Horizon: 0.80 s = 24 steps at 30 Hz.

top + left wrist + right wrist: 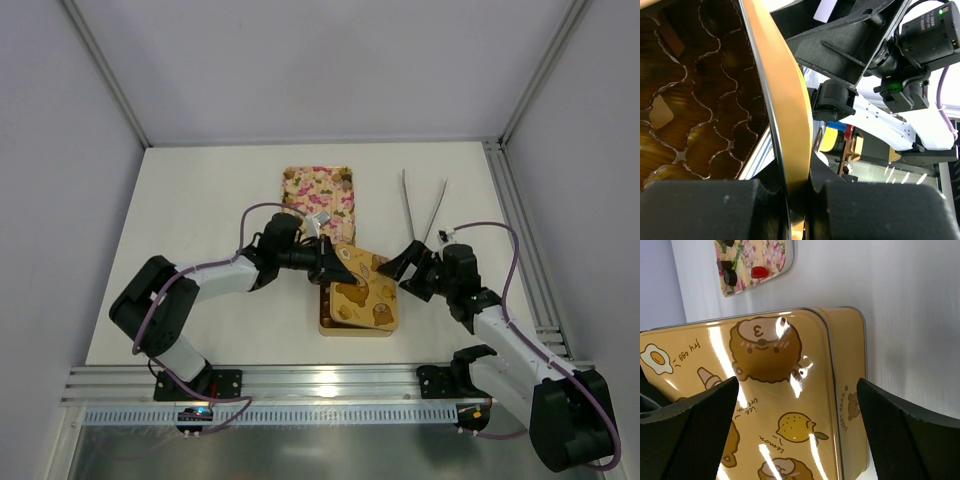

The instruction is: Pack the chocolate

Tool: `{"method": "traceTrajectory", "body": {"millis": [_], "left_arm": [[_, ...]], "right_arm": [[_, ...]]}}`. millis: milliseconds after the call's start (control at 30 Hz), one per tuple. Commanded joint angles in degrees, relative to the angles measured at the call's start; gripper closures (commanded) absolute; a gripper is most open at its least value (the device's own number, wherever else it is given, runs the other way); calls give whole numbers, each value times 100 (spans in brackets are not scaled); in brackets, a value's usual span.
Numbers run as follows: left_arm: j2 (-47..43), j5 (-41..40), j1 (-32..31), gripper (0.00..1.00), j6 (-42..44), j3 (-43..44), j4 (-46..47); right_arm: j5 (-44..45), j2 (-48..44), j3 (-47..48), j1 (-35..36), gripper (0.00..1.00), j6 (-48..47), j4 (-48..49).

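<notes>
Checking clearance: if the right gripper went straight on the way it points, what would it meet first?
Most likely the gold tin: its printed top fills the view straight ahead.

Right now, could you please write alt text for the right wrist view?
The open right claw faces a gold lid printed with a bear, lemon and egg. Beyond lies a floral tray holding red and dark chocolates.

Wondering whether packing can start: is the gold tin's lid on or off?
Partly off: the lid sits askew, tilted above the gold tin, one edge pinched in the left gripper.
</notes>
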Motion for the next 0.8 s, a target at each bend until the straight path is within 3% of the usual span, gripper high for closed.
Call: {"method": "traceTrajectory", "body": {"millis": [0,300,767], "left_arm": [[-10,142,44,99,123,-45,195],[-18,134,97,92,158,-169,204],[26,98,167,82,254,-213,99]], "right_arm": [[-183,-119,-166,46,0,263,628],[-482,-4,-500,46,0,624,1384],[-658,189,-641,46,0,782,1692]]}}
